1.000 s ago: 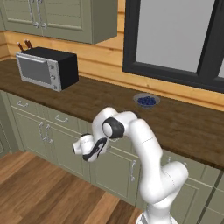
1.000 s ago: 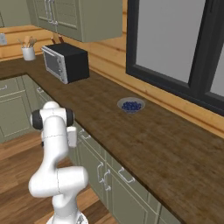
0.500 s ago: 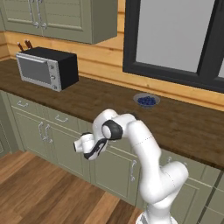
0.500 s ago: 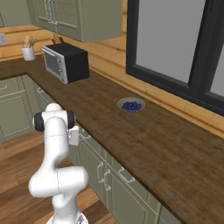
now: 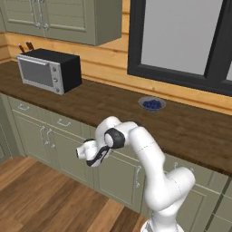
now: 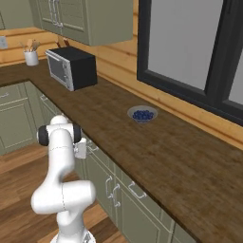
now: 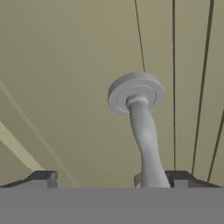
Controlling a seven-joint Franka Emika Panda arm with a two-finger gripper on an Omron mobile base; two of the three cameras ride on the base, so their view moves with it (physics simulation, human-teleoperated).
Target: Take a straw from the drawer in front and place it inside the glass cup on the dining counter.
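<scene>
Hand (image 5: 83, 153) nearer sage drawer (image 7: 65, 87), handle (image 7: 142, 127) close.

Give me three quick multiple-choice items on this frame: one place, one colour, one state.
1. Where is the small bowl?
A on the wall counter below the window
B on the floor
C on top of the microwave

2. What colour are the bowl's contents?
A red
B blue
C yellow

3. How does the end effector stand at the drawer handle?
A shut on it
B open, fingertips either side
C pointing at the ceiling

Key: 1 A, bowl sits on the dark wood counter; 2 B, blue heap inside; 3 B, hand view shows tips apart, handle between.
</scene>
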